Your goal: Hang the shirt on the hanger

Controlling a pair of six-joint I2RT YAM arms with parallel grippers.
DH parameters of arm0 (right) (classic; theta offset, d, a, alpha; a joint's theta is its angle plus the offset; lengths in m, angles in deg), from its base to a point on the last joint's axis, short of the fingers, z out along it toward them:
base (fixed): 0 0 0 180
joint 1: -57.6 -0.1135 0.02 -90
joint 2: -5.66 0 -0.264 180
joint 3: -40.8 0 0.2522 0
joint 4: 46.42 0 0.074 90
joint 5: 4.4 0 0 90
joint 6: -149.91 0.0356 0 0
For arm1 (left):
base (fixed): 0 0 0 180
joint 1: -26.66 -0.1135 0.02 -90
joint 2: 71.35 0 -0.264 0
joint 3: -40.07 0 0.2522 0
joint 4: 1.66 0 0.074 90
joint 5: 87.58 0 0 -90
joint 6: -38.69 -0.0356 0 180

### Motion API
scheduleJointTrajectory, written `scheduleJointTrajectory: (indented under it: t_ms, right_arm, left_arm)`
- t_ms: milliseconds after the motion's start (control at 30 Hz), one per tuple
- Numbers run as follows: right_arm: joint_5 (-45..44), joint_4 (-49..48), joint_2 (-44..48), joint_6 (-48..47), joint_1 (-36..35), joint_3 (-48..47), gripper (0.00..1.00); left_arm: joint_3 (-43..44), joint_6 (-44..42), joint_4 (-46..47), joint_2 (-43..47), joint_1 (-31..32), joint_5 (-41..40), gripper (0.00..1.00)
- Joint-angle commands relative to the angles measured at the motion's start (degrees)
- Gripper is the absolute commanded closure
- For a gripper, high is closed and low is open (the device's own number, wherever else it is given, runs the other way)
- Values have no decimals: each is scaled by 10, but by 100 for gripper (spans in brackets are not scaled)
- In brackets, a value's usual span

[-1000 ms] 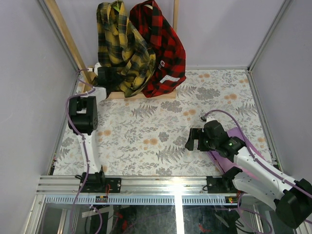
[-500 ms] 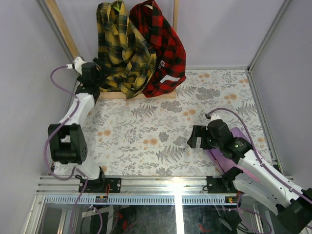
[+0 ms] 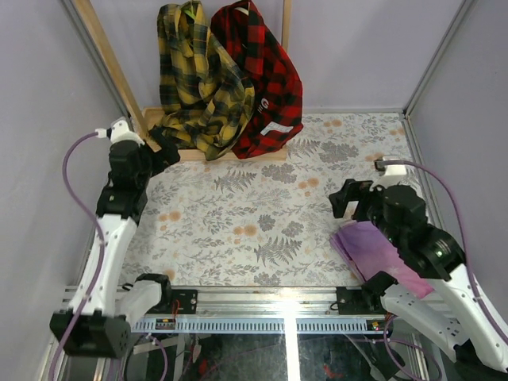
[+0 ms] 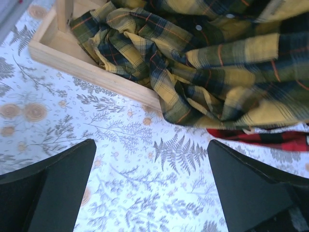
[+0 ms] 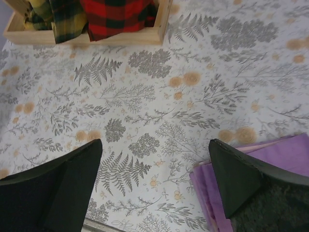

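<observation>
shirt: far-left corner, hem draped over wooden rack base | left gripper: jaws apart, empty, near shirt | right gripper: jaws apart, empty, near right edge

The top camera sits high above the near edge and looks down over the whole table to the wooden rack at the far end. The left wrist camera looks down between the fingers of the left gripper, close to the rack, so the yellow shirt fills its upper half. The right wrist camera looks past the right gripper from farther back, with the purple cloth at lower right. All three views share the rack's base, the yellow shirt and the red shirt.
</observation>
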Motion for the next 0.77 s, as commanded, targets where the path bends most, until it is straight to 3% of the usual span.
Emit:
scheduleJointTrajectory:
  t_ms: [0,100,267,600,733]
  right_arm:
    - [-65,33,26,-49,2,-37,1]
    - [-72,22,65,-44,2,-21,1]
    - [-100,30,109,-33,2,12,1]
    - [-108,32,112,-31,2,22,1]
    - [-105,28,115,-32,2,26,1]
  left_arm:
    - [-26,-89,-87,119,15,36,0]
    - [-58,-104,-97,216,20,48,0]
    - [-103,-101,-94,263,84,22,0]
    - [-88,-70,-120,267,83,-110,0]
    - [-99,-52,-110,259,83,-116,0]
